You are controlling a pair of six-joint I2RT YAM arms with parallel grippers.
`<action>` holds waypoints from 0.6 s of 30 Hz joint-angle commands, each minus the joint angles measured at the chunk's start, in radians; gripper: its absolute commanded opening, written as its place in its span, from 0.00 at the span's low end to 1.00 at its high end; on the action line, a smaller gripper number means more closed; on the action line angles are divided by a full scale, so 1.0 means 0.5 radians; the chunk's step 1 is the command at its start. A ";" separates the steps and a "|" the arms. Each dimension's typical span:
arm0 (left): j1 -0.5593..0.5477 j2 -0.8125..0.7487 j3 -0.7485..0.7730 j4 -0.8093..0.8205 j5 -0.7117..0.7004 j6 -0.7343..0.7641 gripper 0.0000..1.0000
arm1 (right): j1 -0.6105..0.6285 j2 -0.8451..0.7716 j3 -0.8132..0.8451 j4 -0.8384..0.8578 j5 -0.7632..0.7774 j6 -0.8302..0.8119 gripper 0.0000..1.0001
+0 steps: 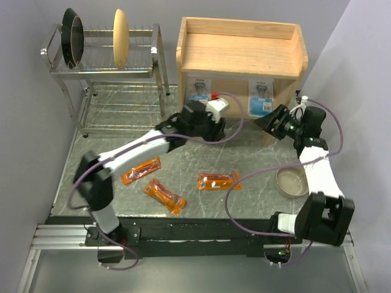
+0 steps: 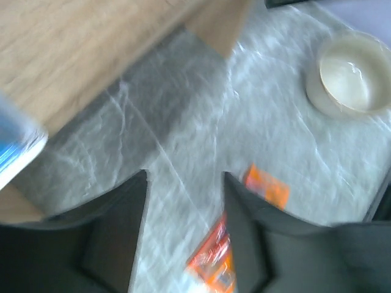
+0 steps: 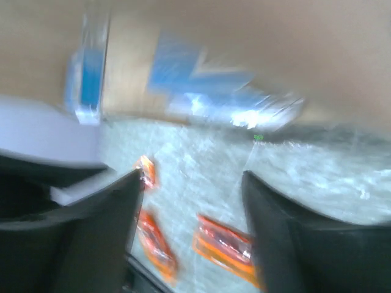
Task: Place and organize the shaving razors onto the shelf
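Three orange razor packets lie on the table, at the left (image 1: 140, 170), the front (image 1: 164, 195) and the middle (image 1: 218, 181). Two blue-and-white blister cards (image 1: 198, 90) (image 1: 261, 96) stand in the lower tier of the wooden shelf (image 1: 241, 52). My left gripper (image 1: 219, 129) is open and empty in front of the shelf, over bare table (image 2: 185, 177); an orange packet (image 2: 214, 256) shows past its right finger. My right gripper (image 1: 264, 122) is open and empty (image 3: 190, 177) near the shelf's right end. It faces the blurred cards (image 3: 201, 79) and packets (image 3: 226, 244).
A chrome wire dish rack (image 1: 104, 67) with plates stands at the back left. A beige bowl (image 1: 292, 181) sits on the table near the right arm and also shows in the left wrist view (image 2: 348, 76). Both wrist views are motion-blurred.
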 commanded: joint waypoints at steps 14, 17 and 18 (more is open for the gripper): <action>-0.128 -0.382 -0.804 -0.295 0.495 1.050 0.72 | 0.361 -1.002 -0.240 -0.909 0.369 -1.531 1.00; -0.138 -0.262 -0.807 -0.219 0.421 1.050 0.69 | 0.361 -1.097 -0.271 -0.922 0.390 -1.488 1.00; -0.141 -0.238 -0.801 -0.158 0.415 1.044 0.69 | 0.361 -1.127 -0.292 -0.925 0.387 -1.457 1.00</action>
